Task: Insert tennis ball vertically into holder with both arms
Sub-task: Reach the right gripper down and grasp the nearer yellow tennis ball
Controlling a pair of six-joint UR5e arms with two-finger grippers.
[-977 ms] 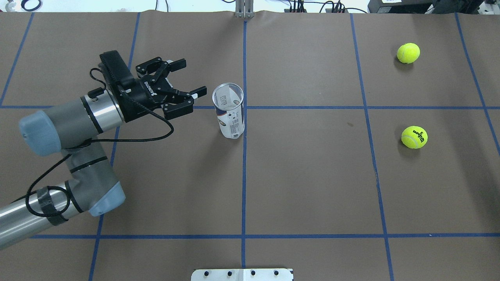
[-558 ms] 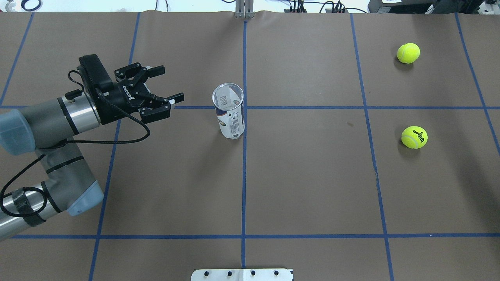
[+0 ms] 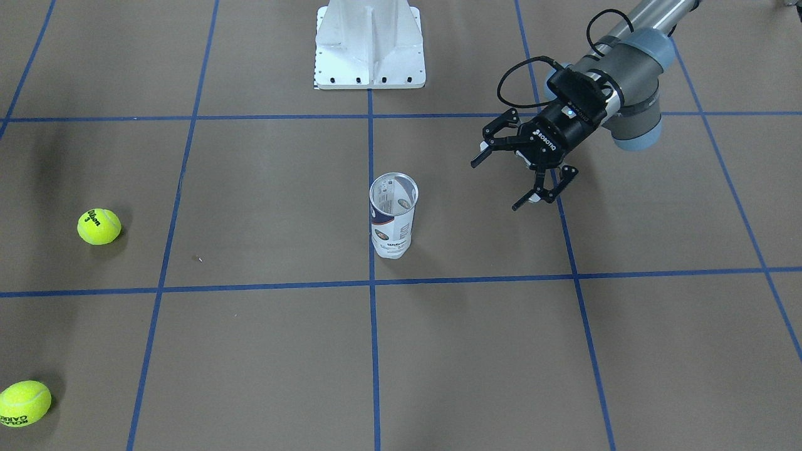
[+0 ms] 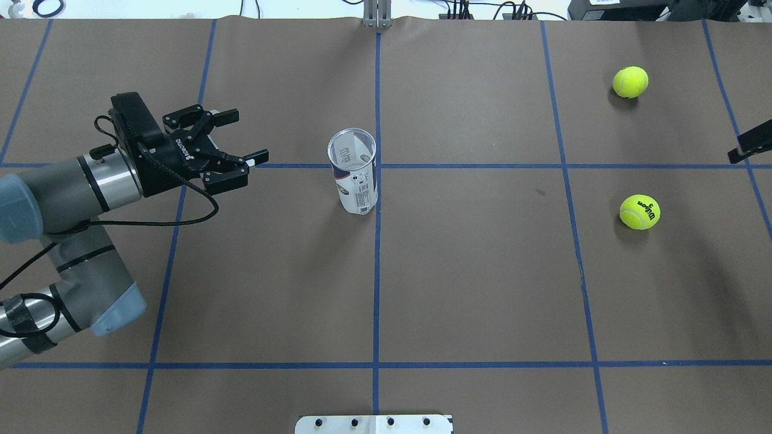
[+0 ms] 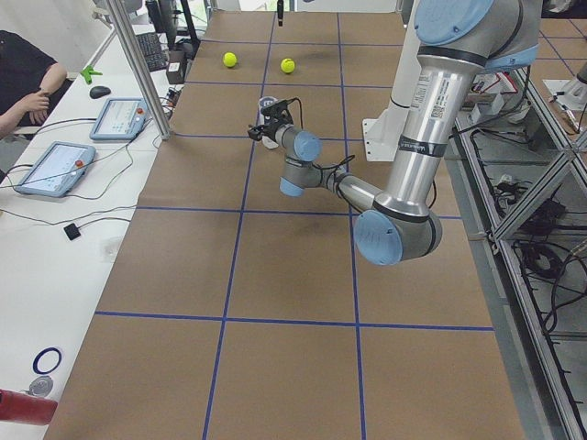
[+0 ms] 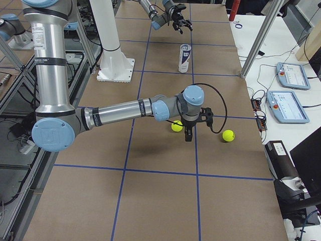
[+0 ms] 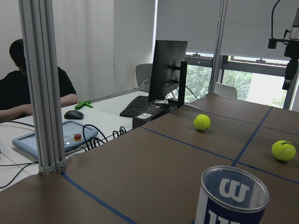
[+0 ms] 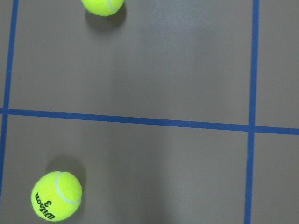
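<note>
The holder (image 4: 353, 172), a clear can with a white and navy "W" label, stands upright and open-topped near the table's middle; it also shows in the front view (image 3: 393, 216) and the left wrist view (image 7: 233, 196). No ball shows inside it. My left gripper (image 4: 246, 138) is open and empty, well to the left of the holder, fingers pointing at it (image 3: 495, 186). Two yellow tennis balls (image 4: 631, 82) (image 4: 640, 211) lie at the far right. My right gripper (image 6: 189, 134) hangs between them; only a black tip (image 4: 751, 144) shows overhead, but it is open.
The white pedestal base (image 3: 369, 44) stands at the robot's edge of the table. Aluminium posts (image 6: 253, 47), tablets (image 6: 290, 75) and a seated operator (image 5: 23, 78) are beyond the far edge. Blue tape lines grid the brown table cover.
My left gripper has drawn back to the left, away from the holder, still open. A black tip of the right gripper has come in at the right edge. The holder and balls have not moved.
</note>
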